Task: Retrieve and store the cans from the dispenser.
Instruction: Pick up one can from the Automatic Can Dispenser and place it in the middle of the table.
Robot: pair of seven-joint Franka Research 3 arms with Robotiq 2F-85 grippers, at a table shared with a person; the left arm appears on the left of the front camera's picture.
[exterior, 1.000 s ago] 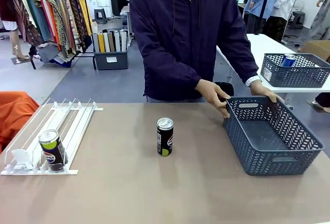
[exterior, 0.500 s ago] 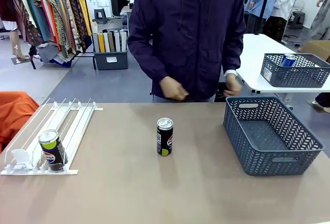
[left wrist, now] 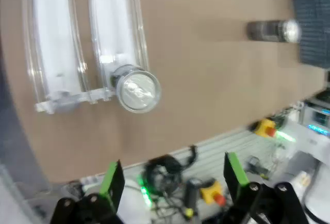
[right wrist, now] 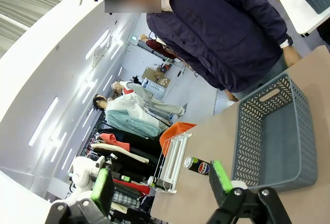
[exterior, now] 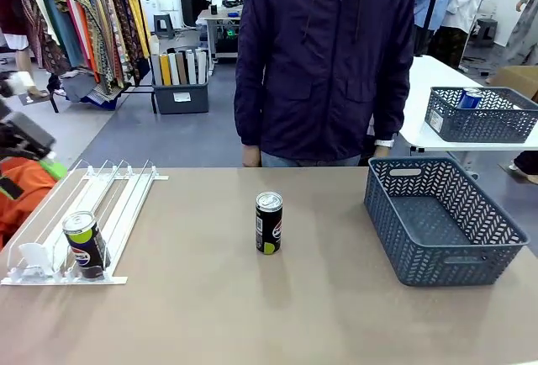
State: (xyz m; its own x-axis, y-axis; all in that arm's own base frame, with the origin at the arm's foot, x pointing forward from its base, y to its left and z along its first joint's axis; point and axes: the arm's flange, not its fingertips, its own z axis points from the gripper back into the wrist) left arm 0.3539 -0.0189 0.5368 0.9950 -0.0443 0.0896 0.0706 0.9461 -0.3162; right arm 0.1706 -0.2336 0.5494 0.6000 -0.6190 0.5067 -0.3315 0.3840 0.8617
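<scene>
Left gripper (left wrist: 172, 166) and right gripper (right wrist: 160, 172) fingers (right wrist: 102, 182) spread wide, empty.

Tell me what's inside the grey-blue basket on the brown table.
The basket holds nothing visible; its floor is bare. Its near wall covers a strip of floor in the front view.

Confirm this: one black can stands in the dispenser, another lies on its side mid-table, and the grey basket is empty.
Not quite: the mid-table can stands upright, as the front view shows. The dispenser can and empty grey basket are right.
</scene>
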